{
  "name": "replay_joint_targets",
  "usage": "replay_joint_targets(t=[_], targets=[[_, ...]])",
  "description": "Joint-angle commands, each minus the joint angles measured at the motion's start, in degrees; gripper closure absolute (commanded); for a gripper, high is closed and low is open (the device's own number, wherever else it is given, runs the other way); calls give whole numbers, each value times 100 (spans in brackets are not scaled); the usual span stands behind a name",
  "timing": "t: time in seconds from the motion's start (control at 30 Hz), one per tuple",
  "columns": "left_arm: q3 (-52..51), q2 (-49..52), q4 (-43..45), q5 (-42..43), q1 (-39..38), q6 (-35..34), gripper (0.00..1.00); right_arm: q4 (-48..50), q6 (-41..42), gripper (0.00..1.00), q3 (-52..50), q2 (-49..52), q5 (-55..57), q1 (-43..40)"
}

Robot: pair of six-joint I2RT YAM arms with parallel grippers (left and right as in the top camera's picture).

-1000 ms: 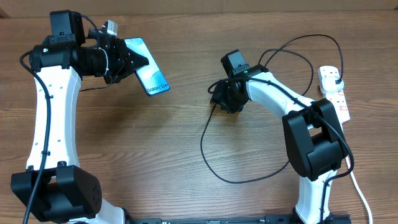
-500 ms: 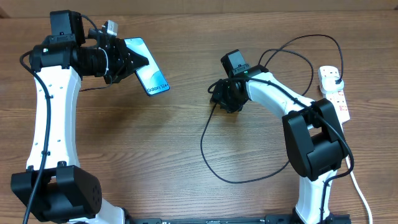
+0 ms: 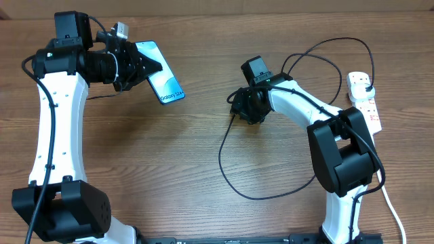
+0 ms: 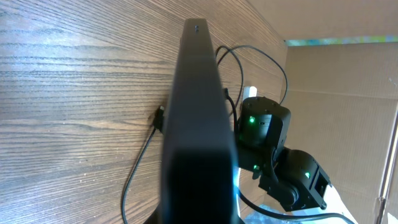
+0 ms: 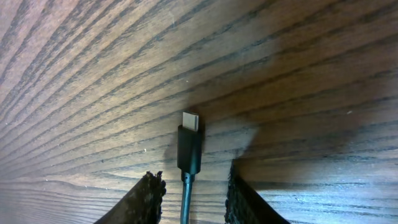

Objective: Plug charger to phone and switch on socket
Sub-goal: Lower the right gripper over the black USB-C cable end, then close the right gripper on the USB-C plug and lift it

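Little has shifted since a second ago: the right gripper has narrowed slightly, low over the charger tip. From overhead, the left gripper is clamped on the phone, held above the table. The socket lies at the right edge. In the left wrist view, the phone is seen edge-on, with the connector on the wood beyond. In the right wrist view, the connector lies flat between the part-open fingers, and neither finger touches it.

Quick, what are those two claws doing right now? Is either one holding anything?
Left gripper: shut on the phone.
Right gripper: open, straddling the charger tip on the table, not gripping it.
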Motion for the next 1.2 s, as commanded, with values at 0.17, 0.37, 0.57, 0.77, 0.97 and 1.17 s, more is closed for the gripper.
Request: replay_joint_targets(t=[0.17,0.37,0.57,0.77,0.97,1.17], targets=[[28,0,33,120,-81,-83,96,98,221,69,-68,55,79,33],[28,0,28,120,-92,-81,96,192,308,70,-74,55,83,109],[28,0,26,122,-94,-81,96,212,323,71,-98,61,105,151],[28,0,24,122,-114,-81,96,214,323,77,-98,120,127,157],[28,0,26,120,-116,-81,96,225,293,95,-98,289,122,155],[28,0,26,142,-116,-83,96,243,-203,96,-50,227,-20,125]])
